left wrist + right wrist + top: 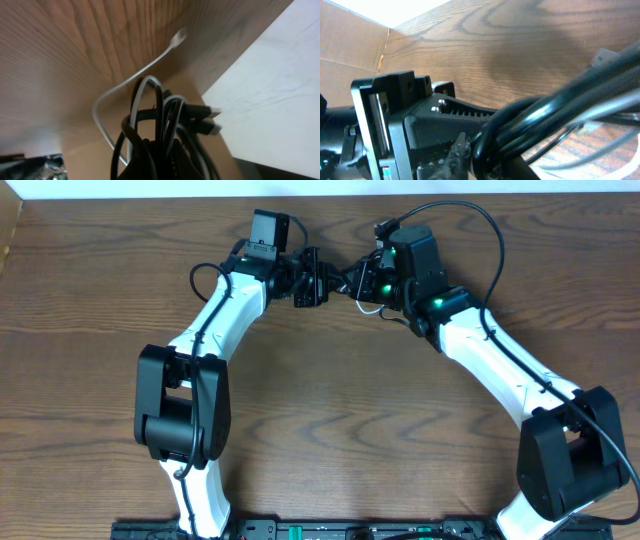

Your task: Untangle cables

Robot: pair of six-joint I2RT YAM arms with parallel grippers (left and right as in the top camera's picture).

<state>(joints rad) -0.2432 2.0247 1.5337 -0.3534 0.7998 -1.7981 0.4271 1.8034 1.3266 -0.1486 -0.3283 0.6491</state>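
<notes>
The cables hang as one tangled bundle between my two grippers at the far middle of the table. My left gripper (312,283) is shut on the bundle, and in the left wrist view black cable loops (150,125) rise from its jaws (165,162). The white cable (107,97) arcs out from there to a small plug (179,36), with two black plugs (210,114) on the right. My right gripper (353,280) faces the left one, shut on the black cable loops (520,125) at its jaws (485,162). A bit of the white cable (372,308) droops below it.
The wooden table (330,410) ends close behind the grippers at a white surface (270,75). A cardboard wall (350,45) stands along the table's left side. In the right wrist view the left gripper's black body (395,120) sits very near.
</notes>
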